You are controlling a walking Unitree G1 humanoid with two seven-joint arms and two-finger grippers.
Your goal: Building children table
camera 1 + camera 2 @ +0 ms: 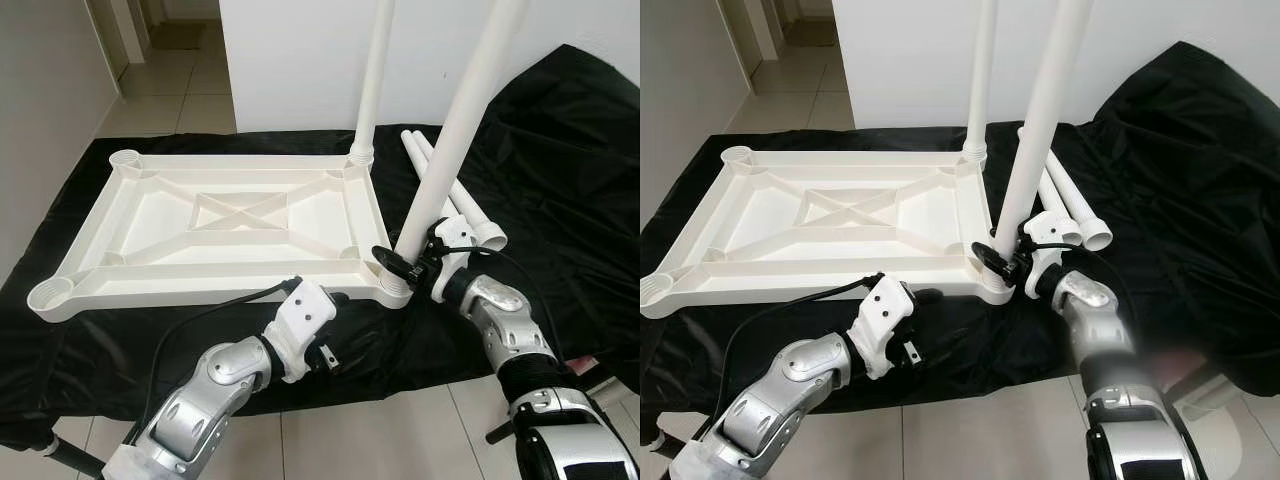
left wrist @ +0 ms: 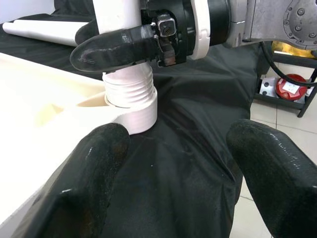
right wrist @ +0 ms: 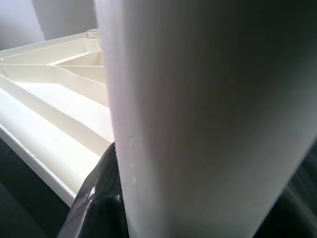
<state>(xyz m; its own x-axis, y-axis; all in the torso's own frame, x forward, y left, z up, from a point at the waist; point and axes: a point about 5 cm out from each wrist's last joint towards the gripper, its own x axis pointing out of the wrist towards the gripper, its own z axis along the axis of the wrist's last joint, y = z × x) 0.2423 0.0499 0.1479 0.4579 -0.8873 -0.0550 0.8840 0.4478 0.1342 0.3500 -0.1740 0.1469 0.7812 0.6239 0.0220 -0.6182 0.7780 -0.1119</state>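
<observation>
The white tabletop (image 1: 230, 225) lies upside down on a black cloth (image 1: 560, 150) spread over a table, its ribbed underside facing up; its far-right corner socket carries an upright leg (image 1: 375, 80) whose top is cut off by the frame; the near-right corner socket (image 2: 136, 106) holds a second leg (image 1: 455, 140), tilted slightly and also cut off above; its threaded end sits partly in the socket, several threads still showing. The right gripper (image 1: 408, 262) is clamped around this leg just above the socket, one black finger (image 2: 114, 47) wrapping its near side; the other finger is hidden behind the leg. The left gripper (image 1: 335, 297) hovers at the tabletop's near edge, just left of that socket; its fingers (image 2: 84, 188) are spread apart with nothing between them. Two spare legs (image 1: 465, 205) lie on the cloth to the right, their middles partly hidden behind the tilted leg.
</observation>
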